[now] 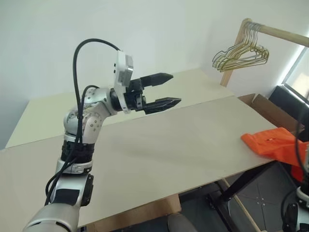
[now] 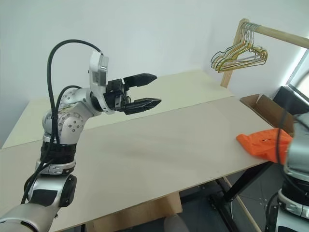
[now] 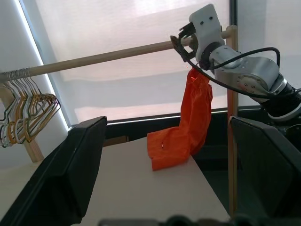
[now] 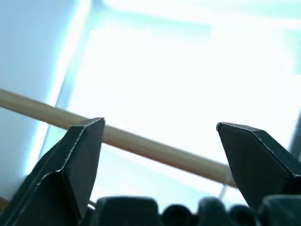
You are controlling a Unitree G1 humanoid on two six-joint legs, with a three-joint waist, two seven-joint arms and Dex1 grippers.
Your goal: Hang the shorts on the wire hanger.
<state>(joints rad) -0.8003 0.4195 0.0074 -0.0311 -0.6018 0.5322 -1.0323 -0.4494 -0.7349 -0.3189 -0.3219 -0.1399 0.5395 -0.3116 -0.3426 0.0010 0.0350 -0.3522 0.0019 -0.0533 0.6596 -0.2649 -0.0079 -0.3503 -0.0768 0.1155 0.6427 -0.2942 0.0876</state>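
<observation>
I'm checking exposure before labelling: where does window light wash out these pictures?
Right wrist view: the window is blown out white behind the wooden rail, and the right hand is a dark silhouette. Left wrist view: the backlit blind glares, yet the shorts read clearly. Eye views: even, soft light on the table.

The shorts [image 3: 181, 136] are soft, matt orange cloth, while the table [image 1: 159, 150] is pale, smooth matt wood. The rail [image 3: 108, 55] is bare light wood – the bunch of hangers [image 1: 240, 54] thin glossy wire.
</observation>
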